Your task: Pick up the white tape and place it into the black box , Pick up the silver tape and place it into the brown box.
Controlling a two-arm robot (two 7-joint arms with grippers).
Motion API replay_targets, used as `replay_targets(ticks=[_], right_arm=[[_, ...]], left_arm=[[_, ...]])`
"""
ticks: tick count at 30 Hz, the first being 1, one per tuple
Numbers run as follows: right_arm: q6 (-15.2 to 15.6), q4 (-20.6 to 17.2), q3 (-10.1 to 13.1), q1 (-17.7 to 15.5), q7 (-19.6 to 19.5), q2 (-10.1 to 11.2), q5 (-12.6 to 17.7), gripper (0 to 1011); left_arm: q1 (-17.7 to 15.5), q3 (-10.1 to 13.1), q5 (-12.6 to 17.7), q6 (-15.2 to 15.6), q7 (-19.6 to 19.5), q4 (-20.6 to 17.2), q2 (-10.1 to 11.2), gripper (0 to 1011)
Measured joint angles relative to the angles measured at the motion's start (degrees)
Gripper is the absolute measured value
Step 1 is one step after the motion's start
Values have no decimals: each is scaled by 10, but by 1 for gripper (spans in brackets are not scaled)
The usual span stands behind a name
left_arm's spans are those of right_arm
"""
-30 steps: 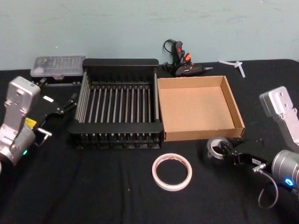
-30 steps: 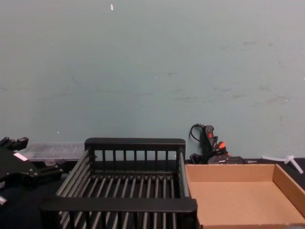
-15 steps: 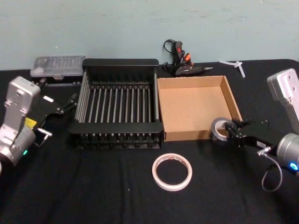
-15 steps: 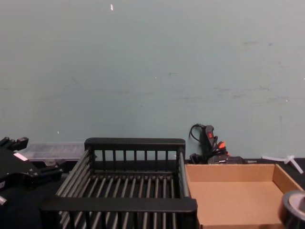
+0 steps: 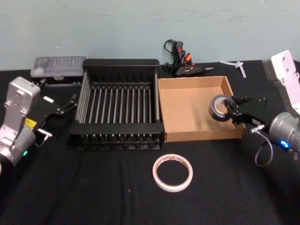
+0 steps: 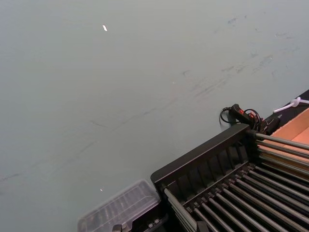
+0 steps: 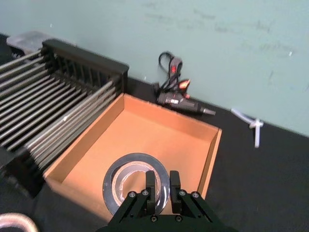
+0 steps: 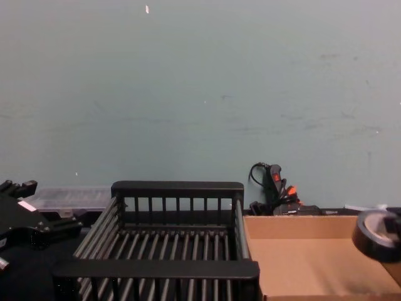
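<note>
**Carrying the silver roll over the cardboard box**

Starting at the left, the left gripper sits parked on the black desk beside the black slatted open-top crate; its fingers stand wide open. That crate holds nothing, and the wide white tape ring with red print inside lies flat on the desk in front of it, hole facing up, not yet picked. Rightward, the shallow brown cardboard box has the small dark grey tape roll held above its right side, fingers of the right gripper clamped across its wall. The roll's hole points roughly upward, tilted. By my judgement, release remains, then the white ring.
</note>
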Motion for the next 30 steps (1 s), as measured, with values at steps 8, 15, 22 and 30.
replay_targets(ticks=[8,15,22,30], right_arm=[[-61,49,-13,33,-10,-27,-34,177],[-119,98,-19,55,-22,-51,-61,177],[-179,151,-22,75,-31,-72,-86,176],[-225,206,-30,99,-30,-92,-108,177]], left_arm=[[0,0,0,0,0,0,0,1001],[0,0,0,0,0,0,0,1001],[0,0,0,0,0,0,0,1001],[0,0,0,0,0,0,0,1001]])
